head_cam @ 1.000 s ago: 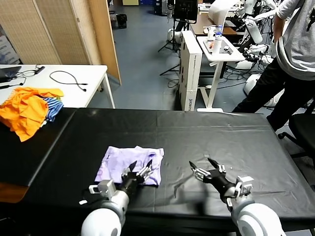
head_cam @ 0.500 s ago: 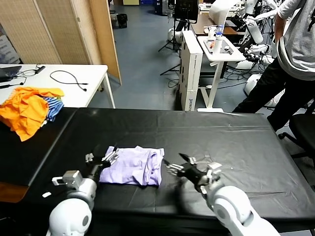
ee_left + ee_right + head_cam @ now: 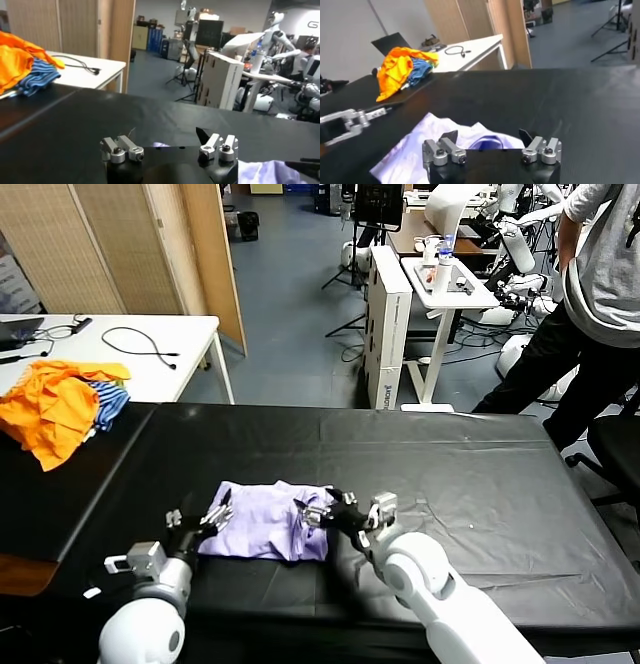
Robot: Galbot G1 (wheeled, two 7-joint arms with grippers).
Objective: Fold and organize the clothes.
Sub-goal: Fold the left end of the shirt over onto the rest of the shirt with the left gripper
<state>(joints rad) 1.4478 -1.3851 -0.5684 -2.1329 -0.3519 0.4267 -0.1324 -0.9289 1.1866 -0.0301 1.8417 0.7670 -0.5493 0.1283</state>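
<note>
Both claws have been brought in to the shirt's ends since a second ago. The left claw (image 3: 205, 520) was swung out from the front hem to the shirt's left edge; the right claw (image 3: 318, 512) was moved in from bare bench to the right edge. Jaws are seen apart on both, nothing clamped. The lavender t-shirt (image 3: 265, 519) lies bunched, front-centre on the black bench (image 3: 480, 484), looking narrower than before. A sideways fold is judged partly done.

Count: one t-shirt, two claws, one orange-and-striped heap (image 3: 60, 406) well apart at far left.
</note>
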